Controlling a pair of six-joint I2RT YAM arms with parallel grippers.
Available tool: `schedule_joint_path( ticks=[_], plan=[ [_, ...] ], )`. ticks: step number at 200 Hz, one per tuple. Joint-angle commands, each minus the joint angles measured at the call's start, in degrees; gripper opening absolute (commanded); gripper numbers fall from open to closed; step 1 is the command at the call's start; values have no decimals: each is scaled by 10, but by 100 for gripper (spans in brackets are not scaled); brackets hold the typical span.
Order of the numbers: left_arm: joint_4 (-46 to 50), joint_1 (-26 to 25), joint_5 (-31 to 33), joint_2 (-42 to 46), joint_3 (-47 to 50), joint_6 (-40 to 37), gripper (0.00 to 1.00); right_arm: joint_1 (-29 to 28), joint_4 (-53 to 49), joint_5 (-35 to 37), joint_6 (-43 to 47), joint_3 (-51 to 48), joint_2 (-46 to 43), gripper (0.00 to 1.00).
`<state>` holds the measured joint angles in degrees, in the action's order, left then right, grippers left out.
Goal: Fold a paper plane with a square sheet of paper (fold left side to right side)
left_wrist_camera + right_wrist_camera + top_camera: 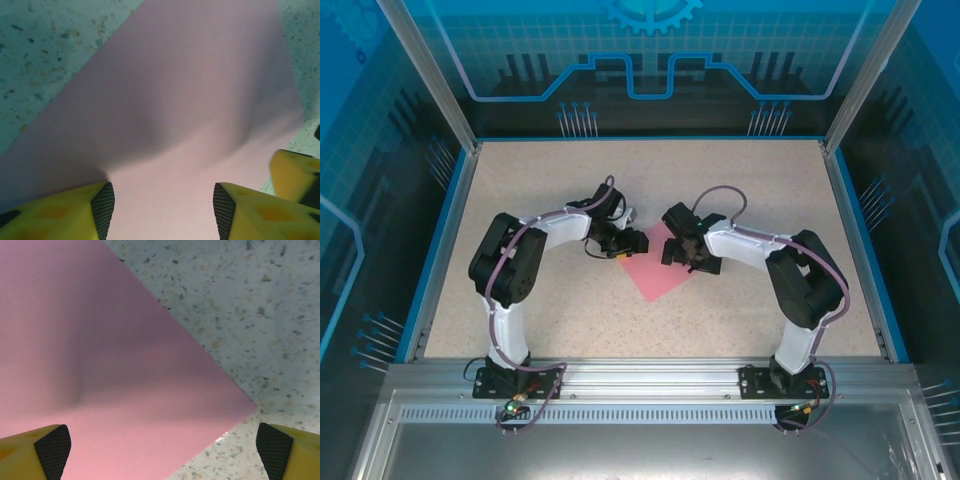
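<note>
The square sheet of paper [655,270] is salmon pink and lies flat on the speckled table, turned like a diamond, between the two arms. My left gripper [625,243] hovers over its left corner, part open, its yellow fingers [102,210] above the pink sheet [190,100]. My right gripper [682,252] hangs over the sheet's right side, open, with the paper [100,380] and its right corner [252,405] under its fingertips [52,450]. Nothing is between either pair of fingers. No folded plane shape is in view.
The speckled tabletop [550,310] is ringed by a blue rim [438,250] and aluminium posts. The right gripper's yellow finger [295,172] shows at the edge of the left wrist view, close beside the left one.
</note>
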<state>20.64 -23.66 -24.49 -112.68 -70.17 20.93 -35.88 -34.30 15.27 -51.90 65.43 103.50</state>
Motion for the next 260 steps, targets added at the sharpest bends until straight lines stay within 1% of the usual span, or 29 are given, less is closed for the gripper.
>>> schedule_joint_path(
  ticks=[1,18,50,79,103,123,142,156,176,178,193,212,224,242,260],
  plan=[
    [13,1,-9,-8,17,0,56,-9,-7,10,-3,20,28,99],
    [9,2,-11,-9,25,1,53,-10,5,0,8,26,42,99],
    [2,0,-11,-10,35,5,49,-23,50,-49,34,30,58,99],
    [-5,1,-16,-7,39,10,48,-42,67,-79,45,40,70,98],
    [-16,2,-19,11,45,12,48,-47,74,-96,63,41,71,86],
    [-33,12,-34,41,56,18,49,-43,87,-106,83,29,60,70],
    [-50,33,-52,78,75,26,49,-36,111,-138,104,16,47,54],
    [-52,50,-64,106,85,25,51,-31,136,-165,122,4,35,43],
    [-52,76,-85,148,100,18,53,-22,171,-203,140,-18,6,33],
    [-52,79,-88,153,103,18,53,-20,176,-207,141,-21,1,31],
    [-56,100,-104,188,120,13,54,-9,198,-233,159,-40,-32,27],
    [-67,125,-128,240,142,4,56,11,230,-293,199,-69,-87,26],
    [-78,136,-152,279,154,-6,60,28,238,-345,235,-82,-126,26],
    [-81,140,-180,334,159,-39,66,57,215,-412,294,-88,-179,26],
    [-90,140,-218,378,157,-66,72,89,171,-486,349,-81,-223,26]
  ],
)
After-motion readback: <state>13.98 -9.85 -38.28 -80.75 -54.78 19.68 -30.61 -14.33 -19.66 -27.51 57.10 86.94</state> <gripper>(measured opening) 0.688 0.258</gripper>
